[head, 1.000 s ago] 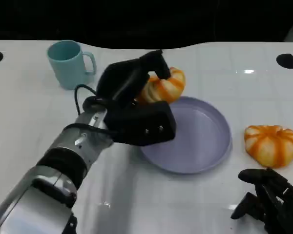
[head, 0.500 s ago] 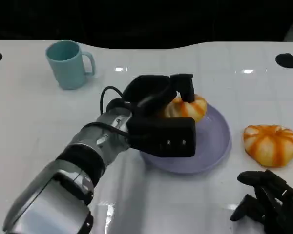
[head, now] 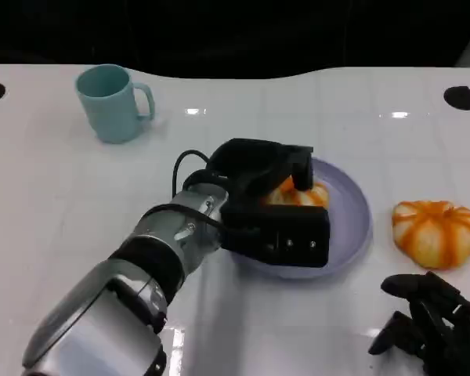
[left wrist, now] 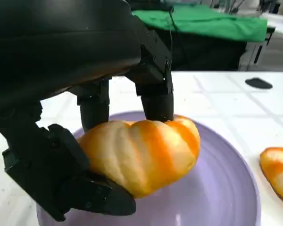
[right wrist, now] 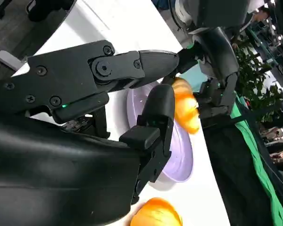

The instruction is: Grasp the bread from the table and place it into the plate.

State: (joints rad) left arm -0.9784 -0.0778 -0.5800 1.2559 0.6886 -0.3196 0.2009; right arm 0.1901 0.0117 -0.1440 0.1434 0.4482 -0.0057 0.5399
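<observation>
Left hand (head: 270, 205): reaches over the near-left part of the plate, fingers closed around the bread. In the left wrist view, fingers (left wrist: 156, 96) press on the top of the bread and a lower black part sits under its near side.
Bread (left wrist: 141, 153): orange-and-cream striped bun, held by the left hand above the plate's interior. The left wrist view shows it low over the plate floor; whether it touches the plate cannot be determined. In the head view a small part of it (head: 298, 193) shows past the hand.
Plate (head: 348, 211): shallow, round, pale lavender, on the white table at centre, lying flat.
Right hand (head: 435, 329): at the near-right edge of the table, close to the second bun, fingers curled inward with nothing in them.
Second bun (head: 436, 232): same striped orange kind, on the table just right of the plate, apart from its rim.
Mug (head: 112, 102): teal, upright, handle pointing right, at the far left of the table, well apart from the plate.
Table (head: 78, 188): white glossy surface, with dark round spots at its far left and far right.
Background, left wrist view: green cloth (left wrist: 212, 21) over a surface beyond the table.
</observation>
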